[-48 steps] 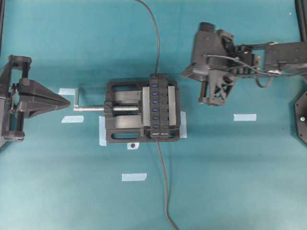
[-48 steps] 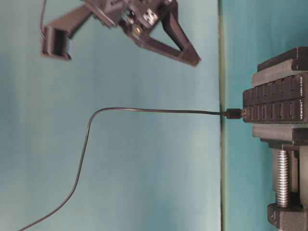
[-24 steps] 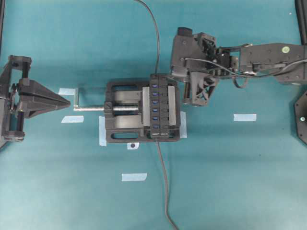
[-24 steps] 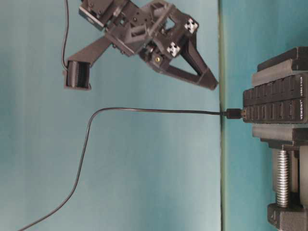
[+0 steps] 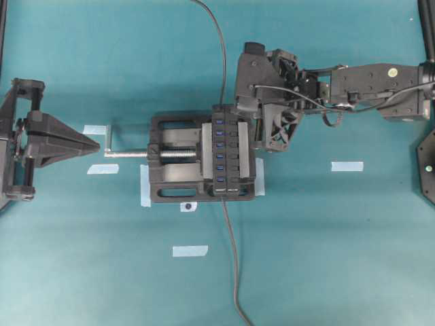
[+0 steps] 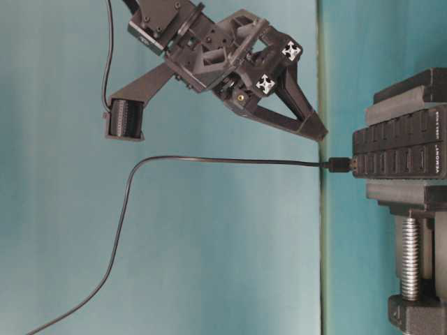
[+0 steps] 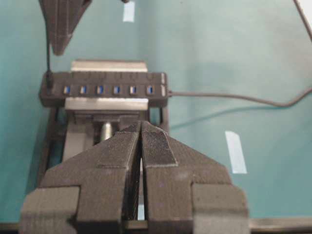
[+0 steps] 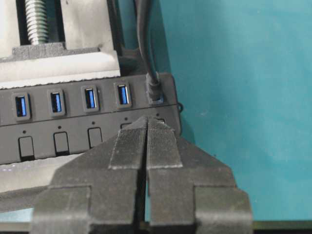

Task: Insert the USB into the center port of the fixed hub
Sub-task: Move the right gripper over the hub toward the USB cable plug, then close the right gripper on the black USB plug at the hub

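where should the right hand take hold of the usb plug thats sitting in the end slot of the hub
Grip the short black body of the USB plug just above the face of the fixed hub, not its thin cable. Come from above: it stands up out of the end slot. The right hand is shut beside it, so it would likely need to open first.

The USB [image 8: 155,92] sits plugged into the end slot of the vise-clamped fixed hub [image 5: 227,151].

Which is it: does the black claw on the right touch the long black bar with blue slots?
Apart. The table-level view shows a strip of teal between the tip of the shut right claw and the long black bar-shaped hub.
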Robot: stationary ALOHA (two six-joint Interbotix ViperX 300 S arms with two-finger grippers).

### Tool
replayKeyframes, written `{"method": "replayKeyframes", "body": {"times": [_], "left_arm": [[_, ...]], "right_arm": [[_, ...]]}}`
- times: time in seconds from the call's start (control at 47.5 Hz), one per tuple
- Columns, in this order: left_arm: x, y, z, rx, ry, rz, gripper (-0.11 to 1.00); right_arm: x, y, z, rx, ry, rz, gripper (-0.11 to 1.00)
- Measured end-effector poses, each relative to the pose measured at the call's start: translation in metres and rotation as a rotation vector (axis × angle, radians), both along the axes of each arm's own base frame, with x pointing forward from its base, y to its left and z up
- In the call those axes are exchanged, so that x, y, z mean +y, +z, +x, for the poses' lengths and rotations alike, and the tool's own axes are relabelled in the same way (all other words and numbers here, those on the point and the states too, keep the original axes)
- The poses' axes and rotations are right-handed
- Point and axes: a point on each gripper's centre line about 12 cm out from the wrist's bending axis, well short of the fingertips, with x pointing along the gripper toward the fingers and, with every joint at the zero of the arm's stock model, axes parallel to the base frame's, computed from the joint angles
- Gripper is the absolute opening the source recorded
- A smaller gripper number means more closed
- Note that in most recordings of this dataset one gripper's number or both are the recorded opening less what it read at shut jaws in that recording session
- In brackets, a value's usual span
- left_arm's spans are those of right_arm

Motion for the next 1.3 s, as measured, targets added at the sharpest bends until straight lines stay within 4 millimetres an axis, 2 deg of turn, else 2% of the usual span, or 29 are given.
{"method": "replayKeyframes", "body": {"times": [0.316, 0.484, 0.589, 0.757, 0.799, 1.01, 1.304], "left_arm": [[0.000, 0.000, 0.000, 0.000, 0.000, 0.002, 0.00], [0.000, 0.000, 0.000, 0.000, 0.000, 0.000, 0.00], [0.000, 0.000, 0.000, 0.002, 0.000, 0.002, 0.00], [0.000, 0.000, 0.000, 0.000, 0.000, 0.000, 0.00], [0.000, 0.000, 0.000, 0.000, 0.000, 0.002, 0.00], [0.000, 0.000, 0.000, 0.000, 0.000, 0.002, 0.00], [0.000, 0.000, 0.000, 0.000, 0.000, 0.002, 0.00]], "right_arm": [[0.000, 0.001, 0.002, -0.004, 0.001, -0.002, -0.01], [-0.001, 0.007, 0.006, -0.021, 0.001, -0.005, 0.10], [-0.001, 0.009, 0.007, -0.025, 0.001, -0.006, 0.28], [-0.002, 0.006, 0.007, -0.019, 0.001, -0.005, 0.74], [-0.001, 0.006, 0.008, -0.019, 0.002, -0.005, 0.83], [-0.001, 0.005, 0.008, -0.019, 0.003, -0.005, 0.76], [-0.003, -0.004, 0.018, -0.045, 0.010, -0.002, 0.76]]}}
